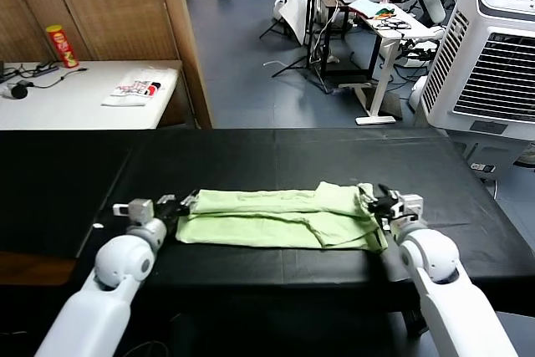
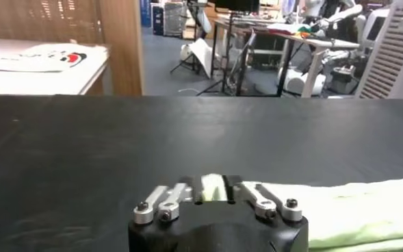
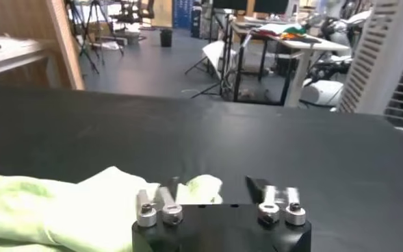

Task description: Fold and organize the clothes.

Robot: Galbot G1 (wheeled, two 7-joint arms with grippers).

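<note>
The T-shirt [image 1: 280, 216] lies on the black table [image 1: 276, 152] as a long folded band, its long axis running across the robot's front from left to right. The left tool [image 1: 171, 205] sits at the band's left end; the right tool [image 1: 386, 203] sits at its right end. Each arm is therefore nearest its own end, and neither reaches the middle.

In the left wrist view the left tool [image 2: 213, 192] has its jaws spread, the pale green cloth [image 2: 338, 202] lying just ahead, apparently not pinched. In the right wrist view the right tool [image 3: 211, 195] is likewise spread wide, with the cloth's corner [image 3: 198, 188] between the jaws but seemingly released.

Judgement: any next fold would turn on this crosswise axis.
</note>
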